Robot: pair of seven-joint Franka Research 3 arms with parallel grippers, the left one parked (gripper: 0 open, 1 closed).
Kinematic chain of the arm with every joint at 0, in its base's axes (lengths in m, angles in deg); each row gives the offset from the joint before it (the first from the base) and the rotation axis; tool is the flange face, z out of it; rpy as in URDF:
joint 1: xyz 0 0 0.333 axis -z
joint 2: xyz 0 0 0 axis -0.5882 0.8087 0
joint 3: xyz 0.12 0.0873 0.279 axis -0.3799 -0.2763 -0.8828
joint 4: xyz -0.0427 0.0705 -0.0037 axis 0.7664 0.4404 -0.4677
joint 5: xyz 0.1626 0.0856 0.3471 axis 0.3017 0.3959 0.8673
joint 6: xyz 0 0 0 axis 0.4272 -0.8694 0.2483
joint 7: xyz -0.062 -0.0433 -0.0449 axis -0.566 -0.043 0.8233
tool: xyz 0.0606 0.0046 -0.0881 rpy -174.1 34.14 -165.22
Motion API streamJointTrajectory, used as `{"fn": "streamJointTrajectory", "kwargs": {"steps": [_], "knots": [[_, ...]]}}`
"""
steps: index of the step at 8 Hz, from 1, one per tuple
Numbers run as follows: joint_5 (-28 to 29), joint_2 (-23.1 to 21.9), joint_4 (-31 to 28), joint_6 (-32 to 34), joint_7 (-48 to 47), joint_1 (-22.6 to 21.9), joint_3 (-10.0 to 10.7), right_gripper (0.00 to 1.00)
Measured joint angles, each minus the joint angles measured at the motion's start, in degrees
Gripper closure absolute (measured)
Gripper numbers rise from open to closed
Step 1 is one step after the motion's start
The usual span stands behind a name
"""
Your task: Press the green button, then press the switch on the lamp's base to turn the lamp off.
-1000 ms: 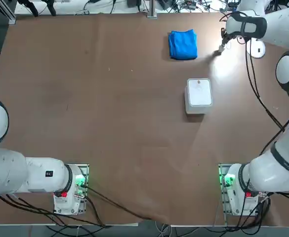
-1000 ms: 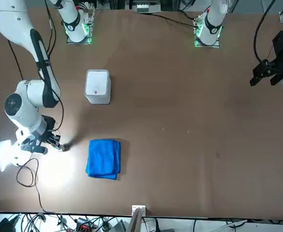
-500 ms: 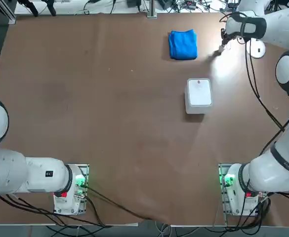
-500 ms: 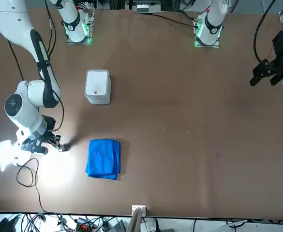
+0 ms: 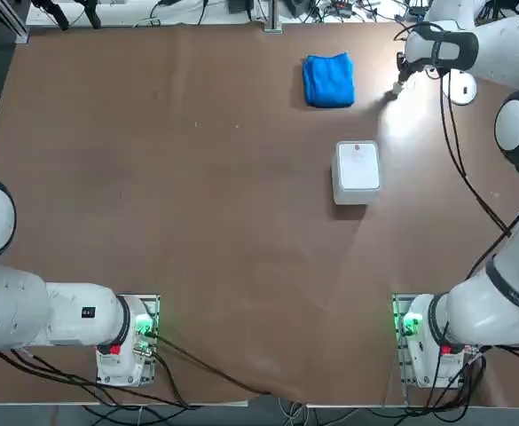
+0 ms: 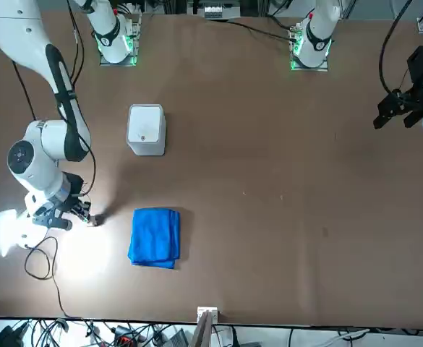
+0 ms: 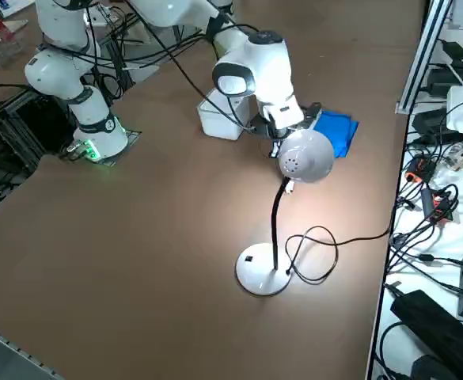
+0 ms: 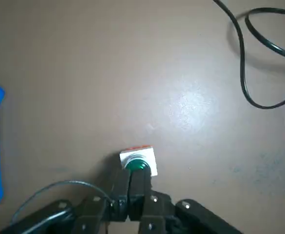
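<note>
Nothing on the table has shifted over the last second; the right gripper [image 8: 131,187] too has stayed still near the green button [image 8: 138,163], between the blue cloth [image 5: 328,80] and the lamp's base [image 5: 460,86]. That arm reaches from its base across the whole table, its wrist bent down steeply beside the lit lamp head [image 7: 305,156]. In the wrist view the two fingers are pressed together with nothing between them, their tips right at the green button's cap; whether they bear on it cannot be told.

The green button stands on bare table just beside the blue cloth, on the side toward the lamp's base and apart from both. The lamp's base lies beyond the button from the cloth, close to the table's far edge, its thin black neck [image 7: 275,229] rising from it and its black cord [image 7: 314,253] looping on the table. The switch [image 7: 248,256] shows as a small dark mark on the disc. The white box [image 5: 357,171] sits well apart from the cloth, toward the robot. On the cloth's other side the table [image 5: 153,177] is open brown surface all the way across.
</note>
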Motion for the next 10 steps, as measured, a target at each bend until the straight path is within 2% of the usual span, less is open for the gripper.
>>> {"fn": "streamJointTrajectory", "kwargs": {"steps": [10], "knots": [[0.02,-0.05,1.47,0.85,-1.65,-0.10,-0.03,0.99]]}}
